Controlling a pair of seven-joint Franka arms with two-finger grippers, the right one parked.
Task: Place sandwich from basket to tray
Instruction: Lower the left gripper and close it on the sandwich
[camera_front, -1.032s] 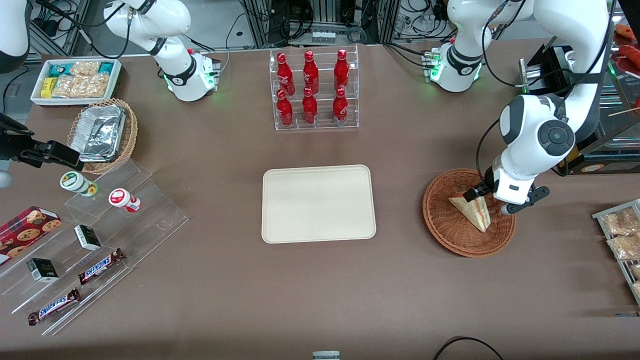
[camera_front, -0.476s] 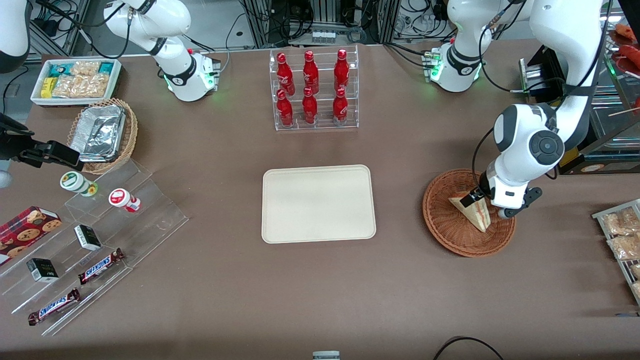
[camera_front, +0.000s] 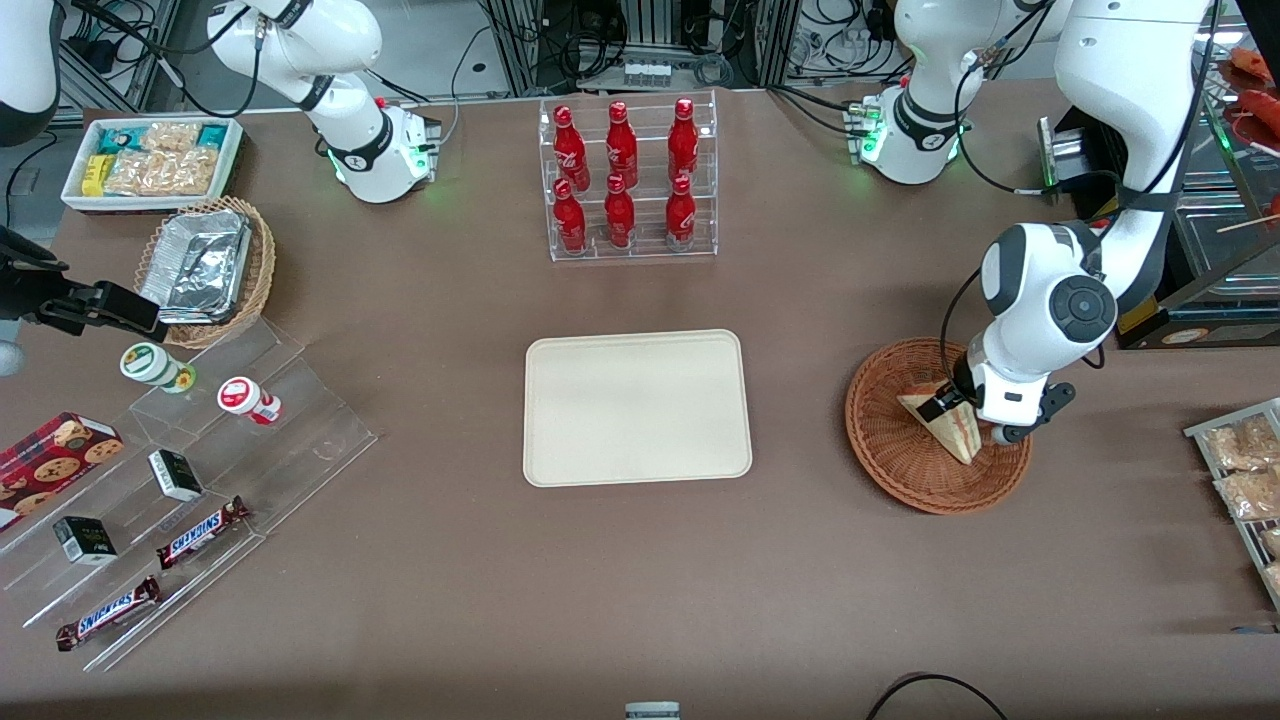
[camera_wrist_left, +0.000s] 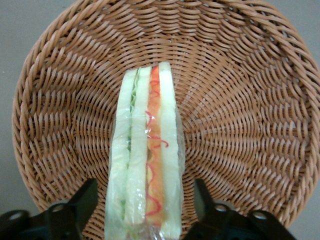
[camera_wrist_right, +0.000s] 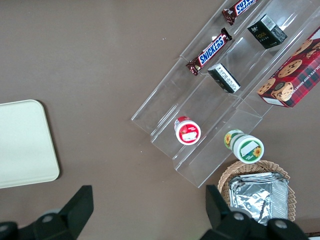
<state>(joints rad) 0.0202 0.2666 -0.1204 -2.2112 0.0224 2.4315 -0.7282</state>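
Observation:
The sandwich (camera_front: 953, 434), a wrapped pale wedge with red and green filling (camera_wrist_left: 147, 160), lies in the round reddish-brown wicker basket (camera_front: 885, 455) toward the working arm's end of the table. My left gripper (camera_front: 968, 420) is down inside the basket (camera_wrist_left: 240, 100), open, and straddles the wedge's wide end. One black finger (camera_wrist_left: 82, 205) stands on each side, with a small gap to the wrap. The cream tray (camera_front: 637, 408) lies flat at the table's middle with nothing on it, and its corner shows in the right wrist view (camera_wrist_right: 25, 145).
A clear rack of red bottles (camera_front: 627, 180) stands farther from the camera than the tray. A rack of snack packets (camera_front: 1245, 470) sits at the working arm's table edge. Toward the parked arm's end are a tan basket of foil containers (camera_front: 205, 268), a white bin (camera_front: 150, 160) and acrylic steps (camera_front: 200, 480).
The left arm has dropped and shifted slightly toward the tray, bringing the open gripper down around the sandwich. The sandwich and basket have not moved.

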